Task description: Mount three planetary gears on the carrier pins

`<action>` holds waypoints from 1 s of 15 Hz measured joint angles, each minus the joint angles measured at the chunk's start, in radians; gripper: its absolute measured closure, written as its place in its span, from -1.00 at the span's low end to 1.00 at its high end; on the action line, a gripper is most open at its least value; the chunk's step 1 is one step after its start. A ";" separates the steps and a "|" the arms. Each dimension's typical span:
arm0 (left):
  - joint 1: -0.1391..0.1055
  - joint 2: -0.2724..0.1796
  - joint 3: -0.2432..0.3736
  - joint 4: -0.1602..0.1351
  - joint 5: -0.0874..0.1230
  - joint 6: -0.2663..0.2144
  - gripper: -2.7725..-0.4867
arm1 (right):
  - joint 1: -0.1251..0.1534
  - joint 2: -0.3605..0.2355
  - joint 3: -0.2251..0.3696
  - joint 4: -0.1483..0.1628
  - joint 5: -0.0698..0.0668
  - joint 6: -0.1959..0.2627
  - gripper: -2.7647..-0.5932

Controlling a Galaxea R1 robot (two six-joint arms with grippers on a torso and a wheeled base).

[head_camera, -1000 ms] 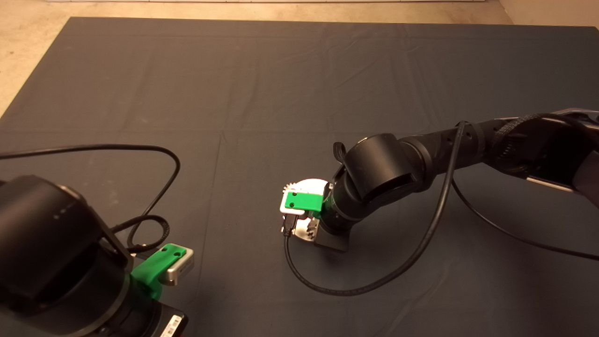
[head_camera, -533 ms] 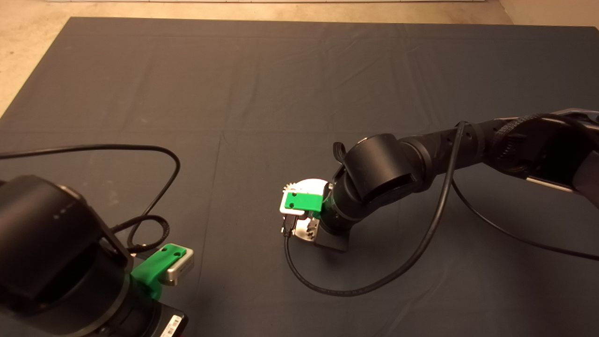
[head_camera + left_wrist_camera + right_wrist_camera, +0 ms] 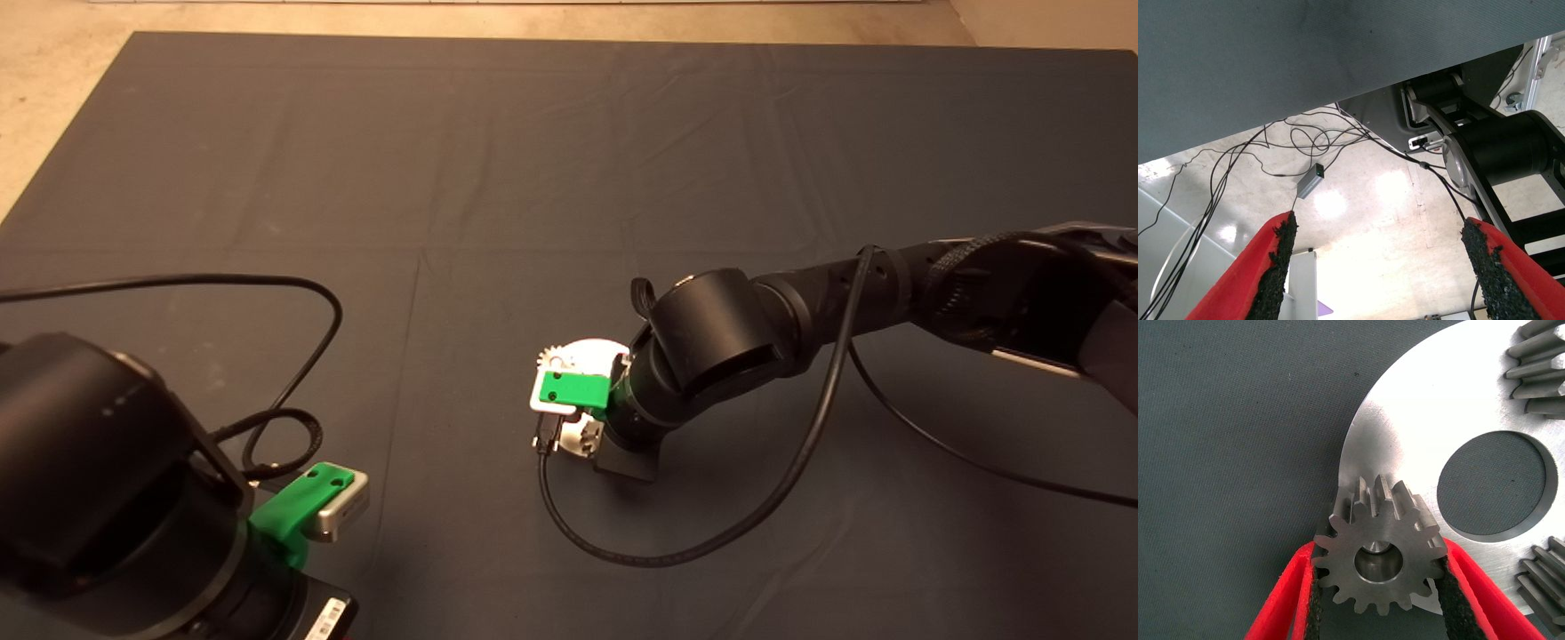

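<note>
The right gripper (image 3: 1378, 587) was closed on a gear (image 3: 1379, 555), its two pads (image 3: 1313, 603) pressed against the teeth on either side. Through the gear's bore a pin (image 3: 1376, 555) showed, nearly centred, so the gear sat over the pin at the rim of the white disc (image 3: 1418, 420); whether it was seated flat on the disc could not be told. Two more gears (image 3: 1543, 360) lay at the edges of the right wrist view, on the far side of the disc's central hole (image 3: 1491, 485), apparently already on their pins.

In the head view the right gripper (image 3: 569, 391) hung over the disc (image 3: 591, 354), with one gear (image 3: 549, 359) peeping out beside the green mount. Against the pictures of a second and half a second before, the right arm had sunk a little, which I take as the last gear being pressed down its pin. If so, only release and withdrawal remained.

The left gripper (image 3: 1381, 267) waited at the mat's (image 3: 533, 133) lower left corner, half open and empty, looking at cables on the floor.
</note>
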 joint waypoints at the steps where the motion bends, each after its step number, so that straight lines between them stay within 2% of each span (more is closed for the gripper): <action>1: 0.000 0.000 0.000 0.000 0.000 0.000 -0.11 | 0.000 0.000 0.000 0.000 -0.001 0.000 0.59; 5: 0.000 0.000 0.000 0.000 0.000 0.000 -0.11 | 0.000 -0.001 0.000 -0.001 0.000 -0.001 0.56; 10: 0.000 0.000 0.000 0.000 0.000 0.000 -0.11 | 0.000 -0.003 0.001 -0.005 0.009 -0.001 0.48; 12: 0.000 0.000 0.000 0.000 0.000 0.000 -0.11 | 0.000 -0.008 0.003 -0.007 0.009 -0.001 0.38; 14: 0.000 0.000 0.000 0.000 0.000 0.000 -0.11 | 0.000 -0.011 0.005 -0.007 0.011 -0.001 0.37; 15: 0.000 0.000 0.000 0.000 0.000 0.000 -0.11 | 0.004 -0.014 0.009 -0.005 0.011 -0.001 0.27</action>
